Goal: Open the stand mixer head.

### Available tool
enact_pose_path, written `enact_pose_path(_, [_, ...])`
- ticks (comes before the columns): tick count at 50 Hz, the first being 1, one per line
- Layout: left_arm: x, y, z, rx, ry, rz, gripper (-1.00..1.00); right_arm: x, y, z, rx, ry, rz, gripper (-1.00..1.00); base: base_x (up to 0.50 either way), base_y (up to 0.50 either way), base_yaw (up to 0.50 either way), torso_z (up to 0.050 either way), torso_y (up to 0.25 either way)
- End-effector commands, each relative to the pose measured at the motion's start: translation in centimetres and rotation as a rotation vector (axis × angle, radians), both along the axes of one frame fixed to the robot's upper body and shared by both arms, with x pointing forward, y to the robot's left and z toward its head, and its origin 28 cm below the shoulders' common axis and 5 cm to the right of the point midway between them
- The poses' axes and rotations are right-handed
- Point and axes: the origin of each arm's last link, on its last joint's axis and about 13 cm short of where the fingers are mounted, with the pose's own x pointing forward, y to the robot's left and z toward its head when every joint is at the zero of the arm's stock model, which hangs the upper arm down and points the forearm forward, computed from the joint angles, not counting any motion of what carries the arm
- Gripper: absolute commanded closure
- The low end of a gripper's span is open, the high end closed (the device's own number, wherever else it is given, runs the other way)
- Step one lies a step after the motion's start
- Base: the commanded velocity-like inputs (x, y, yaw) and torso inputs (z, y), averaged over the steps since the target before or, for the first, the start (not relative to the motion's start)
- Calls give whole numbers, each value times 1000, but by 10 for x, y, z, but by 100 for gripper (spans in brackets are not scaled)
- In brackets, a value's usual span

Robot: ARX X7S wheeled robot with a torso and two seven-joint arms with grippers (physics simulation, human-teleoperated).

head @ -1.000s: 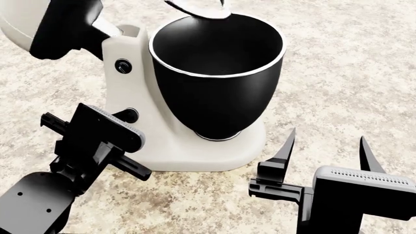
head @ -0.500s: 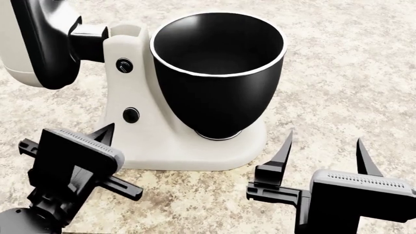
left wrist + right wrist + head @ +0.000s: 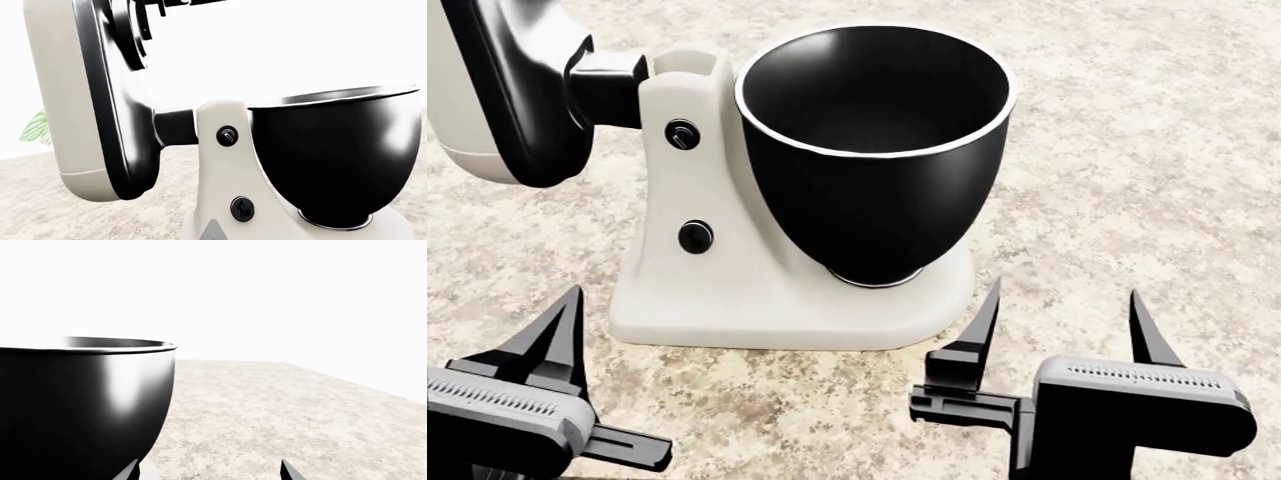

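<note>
Black, pointed fingers stand nearest in the head view: the right gripper (image 3: pixel 1054 325) at about five o'clock holds its two fingers (image 3: pixel 977 330) spread wide with nothing between them, hovering over the speckled beige counter (image 3: pixel 1148 170) just in front of the mixer's base. The left gripper (image 3: pixel 554 345) sits at about seven o'clock; only one finger shows clearly there, so I cannot tell how far it is spread, and it touches nothing. In the right wrist view two finger tips (image 3: pixel 288 471) peek in, well apart. Beyond them, toward the centre, the glossy black mixing bowl (image 3: pixel 874 150) sits on the cream base column (image 3: pixel 687 190), whose side carries two black knobs (image 3: pixel 695 236). Farther back, at about ten o'clock, the stand mixer head (image 3: pixel 494 90) is tilted up and back on its hinge atop the column, cream shell outward and black underside (image 3: pixel 123 100) facing the bowl, well clear of the bowl's rim. A green leaf (image 3: pixel 35 127) shows behind it in the left wrist view.
</note>
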Motion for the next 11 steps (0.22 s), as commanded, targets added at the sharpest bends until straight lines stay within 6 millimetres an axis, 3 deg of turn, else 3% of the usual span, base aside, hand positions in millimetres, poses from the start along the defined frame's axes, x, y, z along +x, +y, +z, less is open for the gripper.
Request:
enact_pose_path(1, [-8, 3, -7, -60, -57, 39, 100, -3, 3, 2, 12, 0, 11, -100, 0, 0, 0, 0, 0])
enact_pose_path(11, [-10, 2, -7, -64, -62, 46, 100, -4, 3, 0, 11, 10, 19, -100, 0, 0, 0, 0, 0])
